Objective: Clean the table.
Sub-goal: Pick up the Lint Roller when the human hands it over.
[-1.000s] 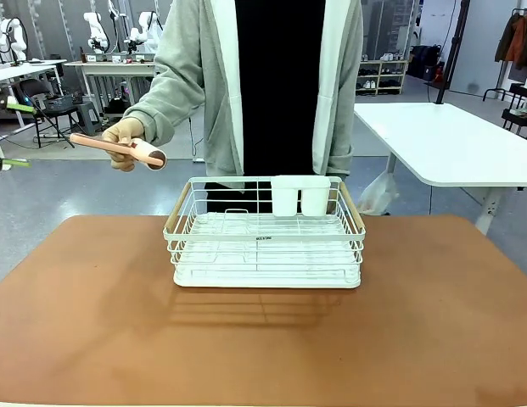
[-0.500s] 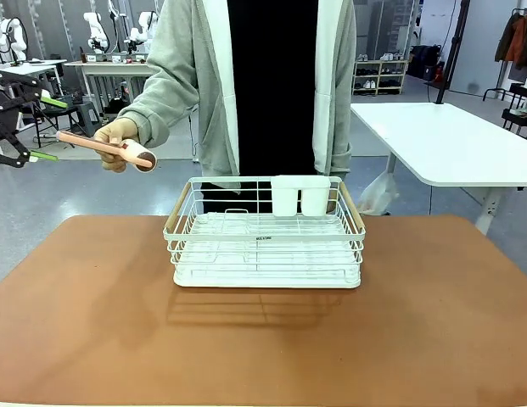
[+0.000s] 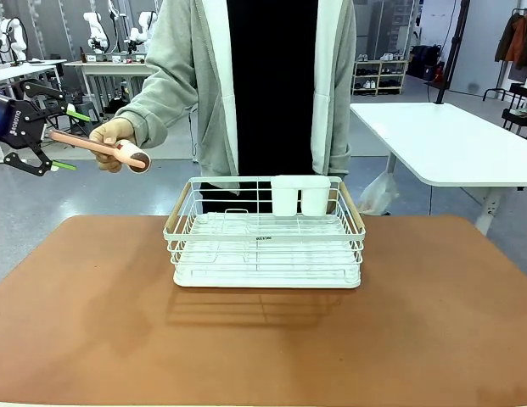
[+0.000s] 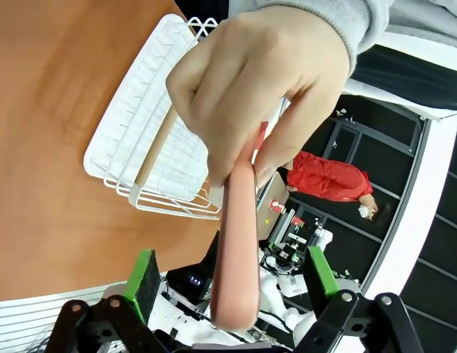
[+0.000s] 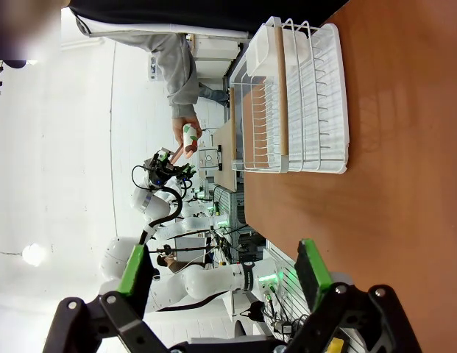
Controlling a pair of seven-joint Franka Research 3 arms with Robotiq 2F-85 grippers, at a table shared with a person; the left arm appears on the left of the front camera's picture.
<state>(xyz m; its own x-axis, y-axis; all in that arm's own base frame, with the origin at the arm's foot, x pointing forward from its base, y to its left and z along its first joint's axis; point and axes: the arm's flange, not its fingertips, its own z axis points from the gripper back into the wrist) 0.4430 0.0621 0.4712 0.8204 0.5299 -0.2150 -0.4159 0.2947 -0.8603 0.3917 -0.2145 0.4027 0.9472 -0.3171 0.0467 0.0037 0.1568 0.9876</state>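
Reddish-brown and matte, the table takes the lower part of the front view. On it, in the middle near the far edge, stands a white wire dish rack with a white cutlery holder at its back. Behind the rack stands a person in a grey jacket. The person's hand is held out to the left of the rack and higher than it, and it holds a tool with a long pink handle and a pale round head. The free end of the handle points to the left gripper. In the left wrist view the handle lies between the two green pads with a gap on each side, so the fingers are spread and do not press it. The right gripper is also spread wide, with nothing between its fingers, above the table and well apart from the rack.
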